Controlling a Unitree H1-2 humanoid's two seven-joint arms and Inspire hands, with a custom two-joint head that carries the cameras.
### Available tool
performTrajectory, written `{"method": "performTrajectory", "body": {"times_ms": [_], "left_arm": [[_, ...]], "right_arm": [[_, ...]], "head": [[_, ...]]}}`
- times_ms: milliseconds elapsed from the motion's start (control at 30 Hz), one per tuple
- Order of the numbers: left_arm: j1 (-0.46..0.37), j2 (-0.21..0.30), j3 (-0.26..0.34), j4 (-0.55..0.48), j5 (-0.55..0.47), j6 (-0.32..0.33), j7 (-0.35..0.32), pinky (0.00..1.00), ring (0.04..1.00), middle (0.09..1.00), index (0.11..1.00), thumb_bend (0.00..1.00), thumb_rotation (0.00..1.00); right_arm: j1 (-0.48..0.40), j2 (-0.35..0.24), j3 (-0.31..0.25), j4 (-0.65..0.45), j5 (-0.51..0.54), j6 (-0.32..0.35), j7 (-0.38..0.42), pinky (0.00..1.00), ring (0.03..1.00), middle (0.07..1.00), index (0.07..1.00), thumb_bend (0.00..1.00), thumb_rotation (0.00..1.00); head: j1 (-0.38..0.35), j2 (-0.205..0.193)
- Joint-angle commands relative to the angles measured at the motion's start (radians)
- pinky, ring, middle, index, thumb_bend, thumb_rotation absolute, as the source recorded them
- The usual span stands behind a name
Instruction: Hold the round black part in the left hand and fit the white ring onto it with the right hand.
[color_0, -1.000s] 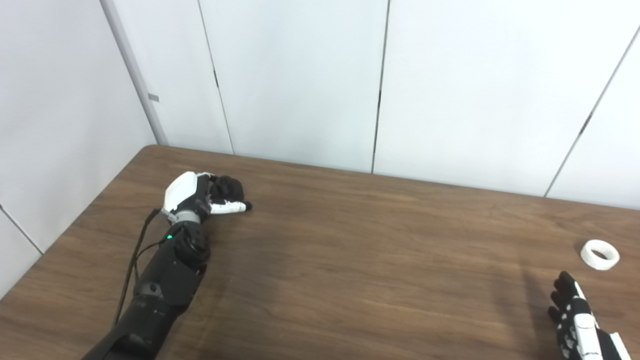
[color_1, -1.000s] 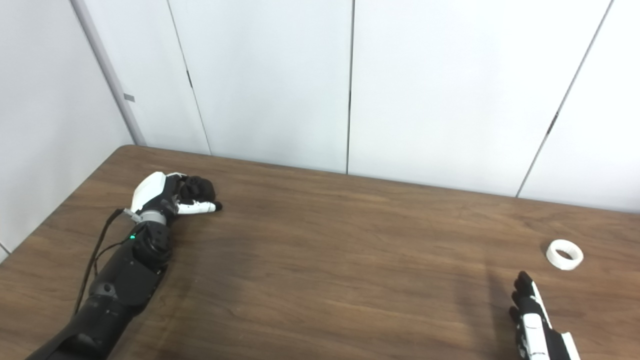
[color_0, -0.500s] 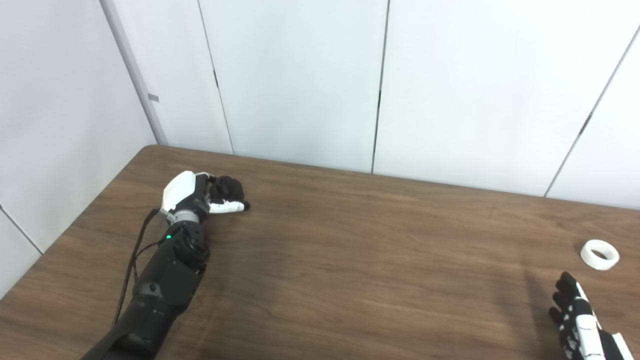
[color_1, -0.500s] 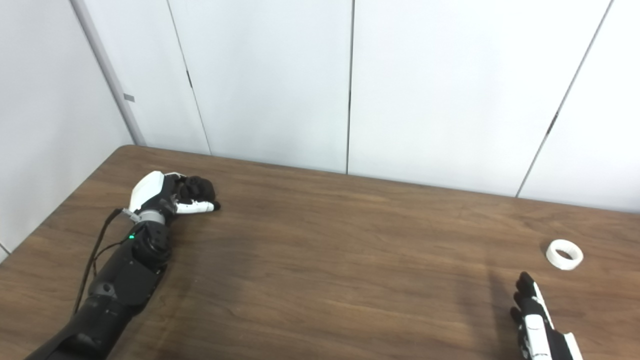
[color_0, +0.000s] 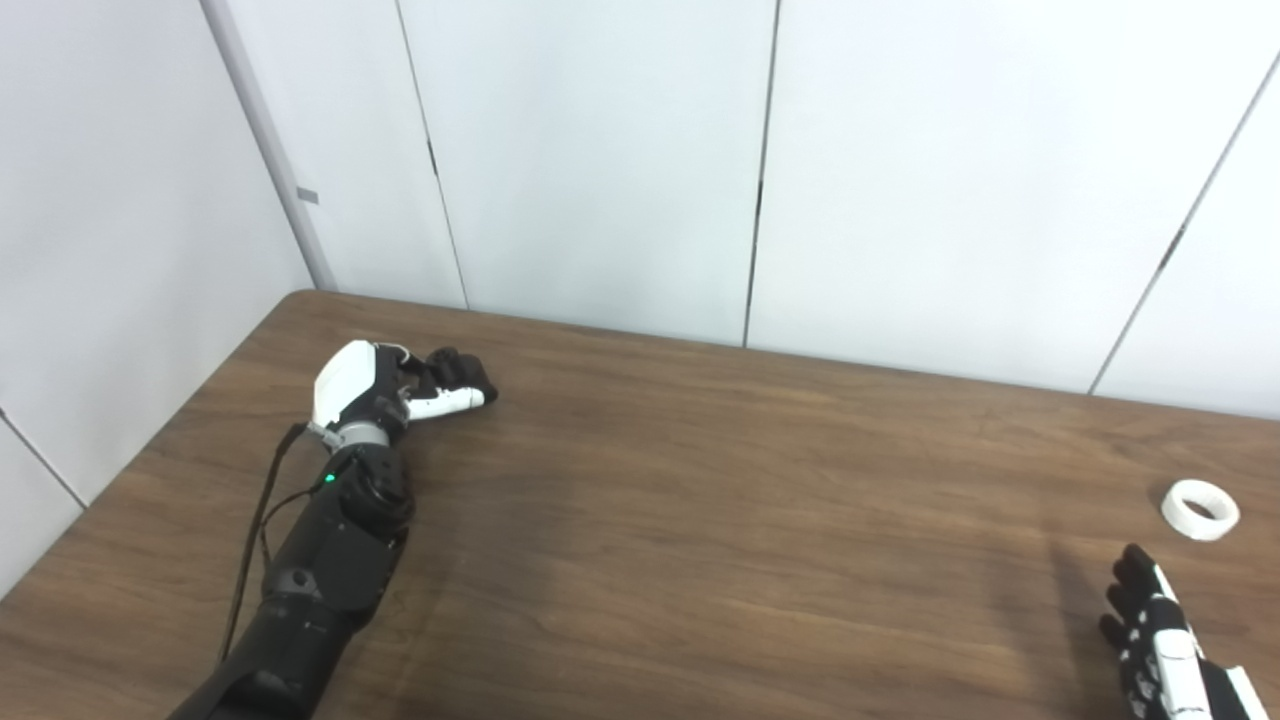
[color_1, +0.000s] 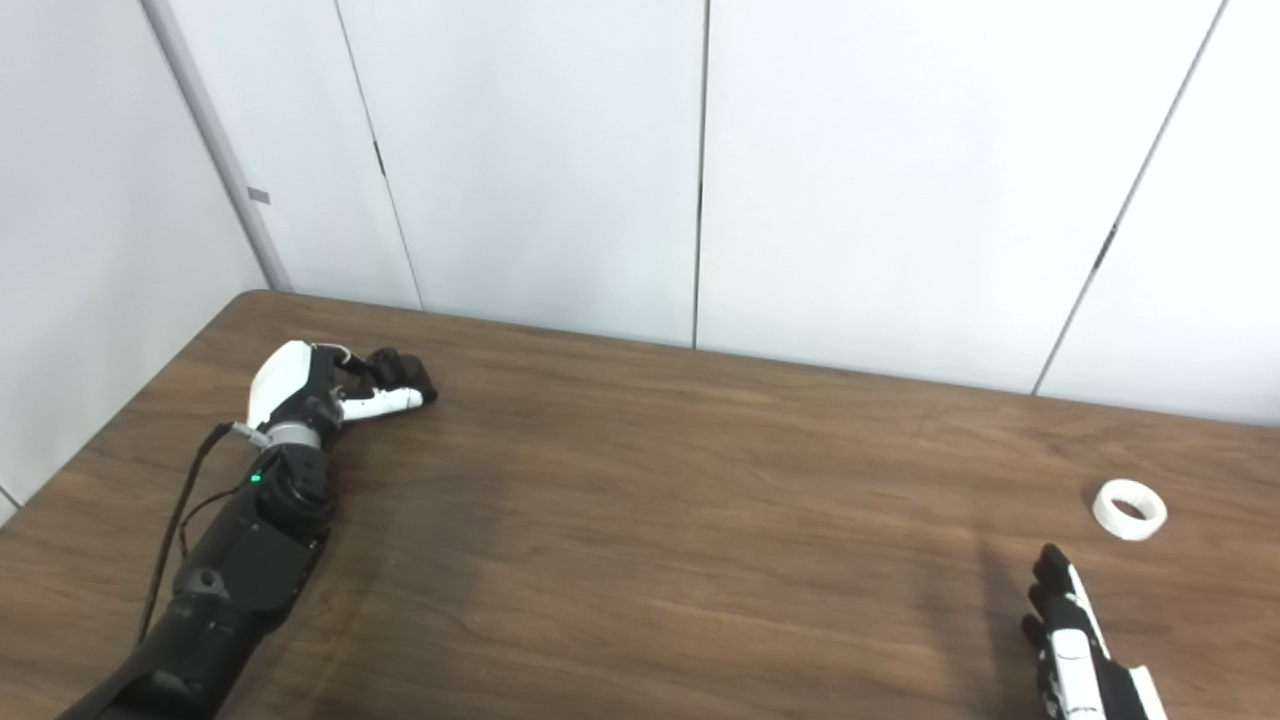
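white panels behind a brown desk

white wall panels filled the top of the frame above the wooden desk (color_0: 700, 480). at the left of the frame, the left hand (color_0: 385, 385) lay low on the desk with its fingers curled around something dark, probably the round black part (color_0: 462, 368); how firm the hold was could not be told. at the lower right corner, the right hand (color_1: 1075, 640) held nothing, fingers straight and apart. the white ring (color_1: 1129, 508) lay flat on the desk just above it, not touching.
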Motion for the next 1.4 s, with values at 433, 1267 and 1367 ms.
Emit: {"method": "performTrajectory", "body": {"times_ms": [433,1267,1367], "left_arm": [[0.004,0.028,-0.022,-0.069,0.006,-0.039,0.019,0.96,0.911,0.768,0.484,0.52,0.05],[0.226,-0.045,-0.143,-0.667,0.14,-0.022,-0.144,1.0,0.894,0.777,0.485,0.52,0.06],[0.243,-0.069,-0.183,-0.721,0.177,-0.03,-0.167,1.0,0.889,0.778,0.485,0.52,0.05]], "right_arm": [[-0.02,-0.011,-0.012,-0.023,0.0,-0.02,0.0,1.0,1.0,1.0,1.0,0.37,1.0],[-0.044,0.013,0.016,0.051,-0.056,-0.077,-0.019,1.0,1.0,0.985,0.987,0.42,1.0],[-0.047,0.01,0.023,0.061,-0.064,-0.084,-0.015,1.0,1.0,0.982,0.981,0.47,1.0]], "head": [[-0.011,0.0],[-0.097,0.018],[-0.121,0.023]]}}
